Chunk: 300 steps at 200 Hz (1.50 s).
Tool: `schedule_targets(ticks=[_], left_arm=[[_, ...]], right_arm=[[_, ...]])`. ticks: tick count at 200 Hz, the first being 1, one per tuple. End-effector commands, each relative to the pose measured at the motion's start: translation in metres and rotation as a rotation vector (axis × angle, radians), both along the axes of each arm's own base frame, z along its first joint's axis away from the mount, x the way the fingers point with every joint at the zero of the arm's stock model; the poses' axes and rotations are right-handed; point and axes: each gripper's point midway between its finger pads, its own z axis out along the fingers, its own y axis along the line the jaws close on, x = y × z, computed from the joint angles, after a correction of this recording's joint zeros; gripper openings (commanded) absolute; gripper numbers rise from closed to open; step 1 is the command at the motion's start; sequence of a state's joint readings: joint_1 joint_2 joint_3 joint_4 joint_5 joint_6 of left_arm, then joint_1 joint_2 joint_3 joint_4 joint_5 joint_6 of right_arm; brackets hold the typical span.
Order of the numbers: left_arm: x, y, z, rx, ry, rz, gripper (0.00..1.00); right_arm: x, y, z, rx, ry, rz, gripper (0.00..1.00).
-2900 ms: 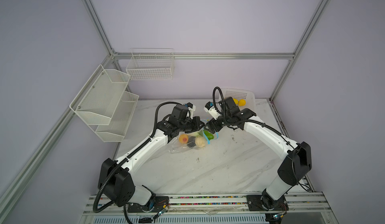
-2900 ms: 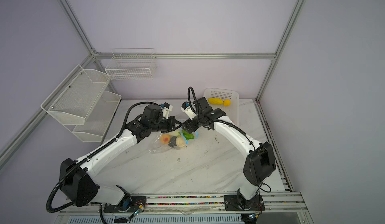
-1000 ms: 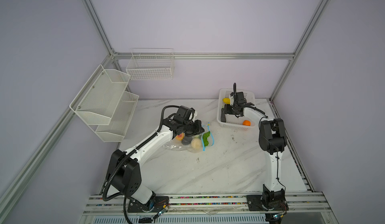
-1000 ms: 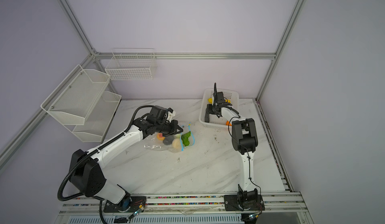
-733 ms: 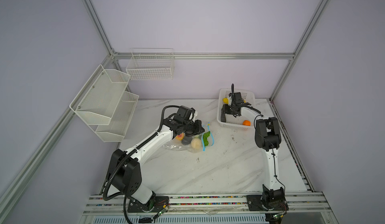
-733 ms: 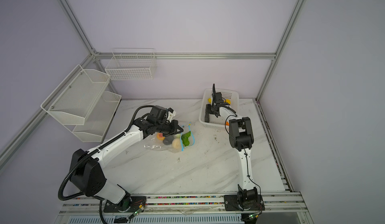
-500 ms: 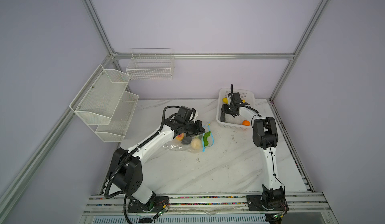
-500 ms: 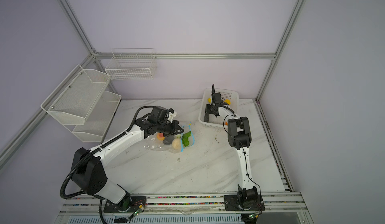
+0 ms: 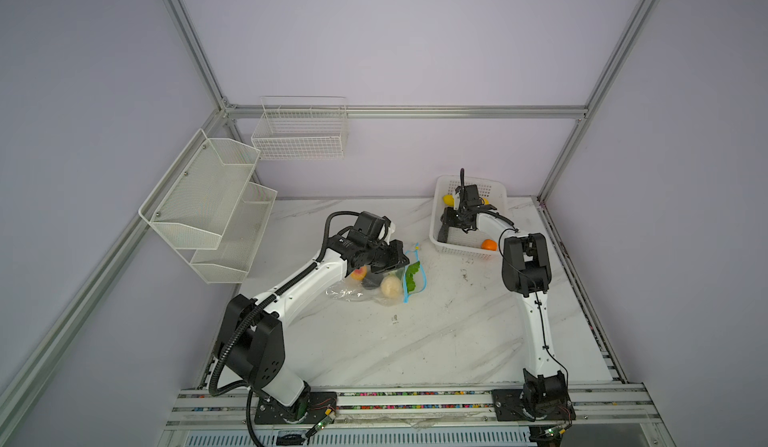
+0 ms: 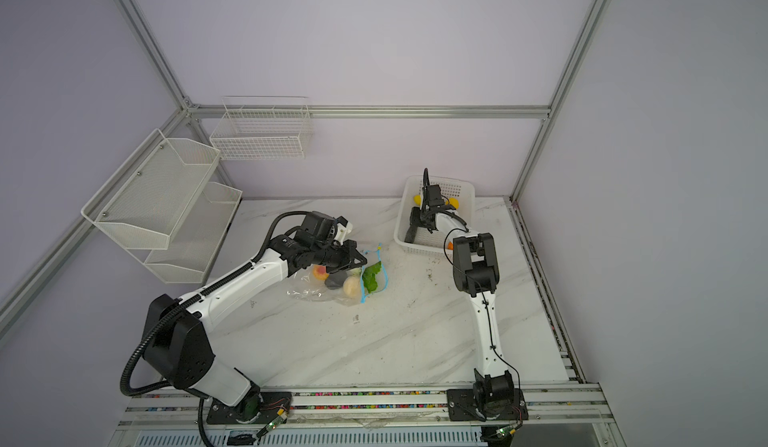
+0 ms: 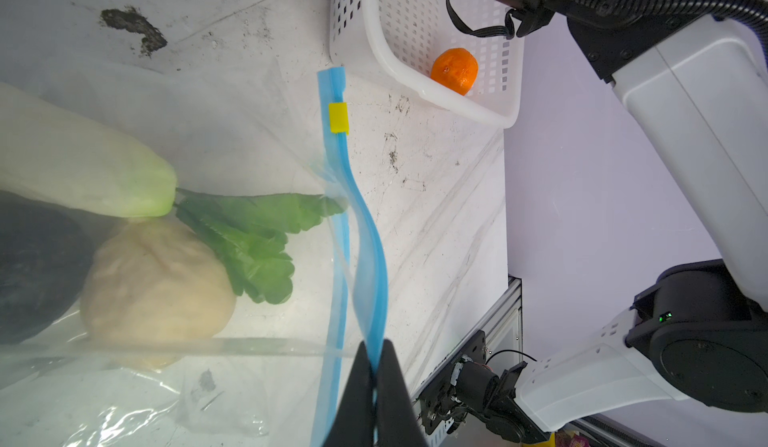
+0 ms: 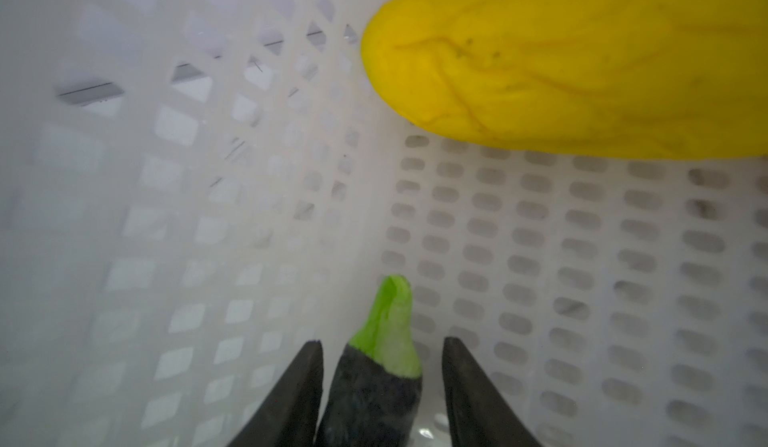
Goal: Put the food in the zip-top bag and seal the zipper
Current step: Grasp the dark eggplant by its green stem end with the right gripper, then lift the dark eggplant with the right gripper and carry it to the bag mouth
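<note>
The left hand (image 11: 375, 346) is clamped on the zipper (image 11: 368, 253), its two dark fingertips pressed together with the light-blue strip caught between them. From that grip the strip runs away from the hand in a curve. Its two sides stand parted close to the fingers and join farther off, and the yellow slider (image 11: 338, 117) sits near the far end. The zip-top bag (image 9: 345, 293) lies crumpled on the worktop (image 9: 415, 341), beneath and just ahead of this hand. Inside it a white radish (image 11: 83, 166) points its green leaves toward the held strip. A cream piece (image 11: 153, 287) touches the radish, and a dark piece (image 11: 33, 266) lies deeper in, farthest from the fingertips. The right hand (image 12: 383, 341) is down inside the white perforated basket (image 12: 208, 174), well apart from the left hand. Its fingers stand apart on either side of a dark eggplant (image 12: 374, 395), whose green cap pokes out past the fingertips. One finger lies close against the eggplant, and a gap shows at the other. Beyond the fingertips a yellow piece (image 12: 582, 62) rests against the basket wall. An orange (image 9: 489, 244) sits in the basket behind this hand, near the arm's elbow
</note>
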<state>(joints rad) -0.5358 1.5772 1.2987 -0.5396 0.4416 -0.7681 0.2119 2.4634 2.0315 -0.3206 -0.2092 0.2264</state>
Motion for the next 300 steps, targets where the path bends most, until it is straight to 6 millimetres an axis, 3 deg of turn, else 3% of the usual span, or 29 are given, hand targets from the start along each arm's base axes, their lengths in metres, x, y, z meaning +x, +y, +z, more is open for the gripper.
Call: schedule_targets(ticks=[1, 215, 300], left_arm=[[0.01, -0.005, 0.042, -0.065, -0.094, -0.001, 0.0], [0.008, -0.002, 0.033, -0.058, -0.085, 0.011, 0.0], [0.014, -0.004, 0.032, -0.061, -0.091, 0.021, 0.0]], right_arm=[[0.001, -0.009, -0.008, 0.065, 0.048, -0.055, 0.45], [0.006, -0.025, 0.05, 0.286, -0.024, -0.13, 0.27], [0.003, -0.044, 0.105, 0.373, -0.133, -0.244, 0.22]])
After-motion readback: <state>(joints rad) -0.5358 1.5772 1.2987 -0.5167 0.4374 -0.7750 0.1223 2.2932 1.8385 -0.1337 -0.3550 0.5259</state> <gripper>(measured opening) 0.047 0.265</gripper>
